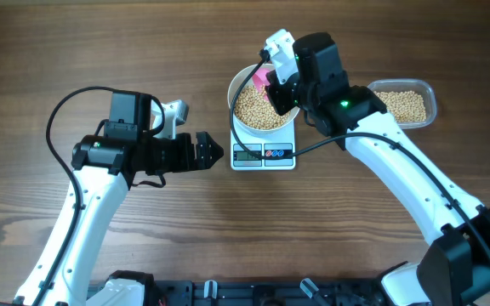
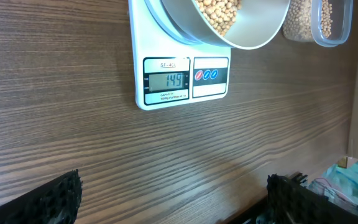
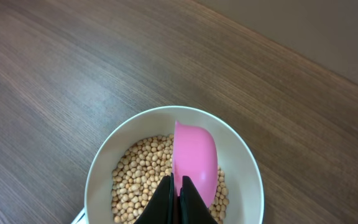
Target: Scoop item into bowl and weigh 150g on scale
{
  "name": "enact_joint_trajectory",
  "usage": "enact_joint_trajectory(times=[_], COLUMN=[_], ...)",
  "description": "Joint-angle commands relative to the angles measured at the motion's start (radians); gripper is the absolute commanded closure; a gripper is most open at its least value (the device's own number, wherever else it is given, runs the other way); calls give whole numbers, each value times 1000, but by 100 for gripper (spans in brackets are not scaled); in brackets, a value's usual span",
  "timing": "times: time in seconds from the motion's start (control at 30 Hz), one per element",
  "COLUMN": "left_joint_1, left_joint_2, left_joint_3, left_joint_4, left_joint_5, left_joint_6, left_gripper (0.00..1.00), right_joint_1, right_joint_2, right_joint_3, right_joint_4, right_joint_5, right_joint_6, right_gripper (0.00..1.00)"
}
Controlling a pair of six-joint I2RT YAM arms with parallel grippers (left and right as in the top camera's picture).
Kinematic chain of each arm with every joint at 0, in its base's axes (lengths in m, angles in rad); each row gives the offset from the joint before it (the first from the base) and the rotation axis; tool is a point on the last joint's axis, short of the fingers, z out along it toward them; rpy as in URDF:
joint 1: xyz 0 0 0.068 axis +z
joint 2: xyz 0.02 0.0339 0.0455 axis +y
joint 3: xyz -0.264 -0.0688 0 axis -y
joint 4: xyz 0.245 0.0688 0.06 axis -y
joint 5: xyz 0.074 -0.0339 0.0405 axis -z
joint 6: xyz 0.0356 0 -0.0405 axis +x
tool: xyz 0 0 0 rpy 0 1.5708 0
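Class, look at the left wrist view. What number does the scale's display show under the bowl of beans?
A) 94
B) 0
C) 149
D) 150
C: the grey display on the front of the scale reads 149, with the white bowl of beans sitting on top of it.

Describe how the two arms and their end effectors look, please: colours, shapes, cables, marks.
Both the left arm and the right arm have white tube-like links and black joint blocks; a thin black cable loops along each. The left end effector and the right end effector are black, two-fingered. A small green light glows on the right arm.
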State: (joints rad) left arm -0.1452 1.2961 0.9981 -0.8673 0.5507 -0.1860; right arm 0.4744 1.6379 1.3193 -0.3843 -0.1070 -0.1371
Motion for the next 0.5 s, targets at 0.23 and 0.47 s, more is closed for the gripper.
enact_joint_trajectory(times=[0.23, 0.47], left_joint_1=[-4, -4], left_joint_2=[-2, -2], left_joint_3=[23, 23], left_joint_4=[3, 3], left_joint_5=[12, 12], left_joint_6=[-2, -2], left_gripper=[0, 0], right_joint_1=[-22, -86], right_joint_2=[-30, -30], right_joint_3=[18, 18], right_joint_4=[5, 5], right_joint_5=[2, -177], right_joint_6=[132, 243], right_gripper=[96, 96])
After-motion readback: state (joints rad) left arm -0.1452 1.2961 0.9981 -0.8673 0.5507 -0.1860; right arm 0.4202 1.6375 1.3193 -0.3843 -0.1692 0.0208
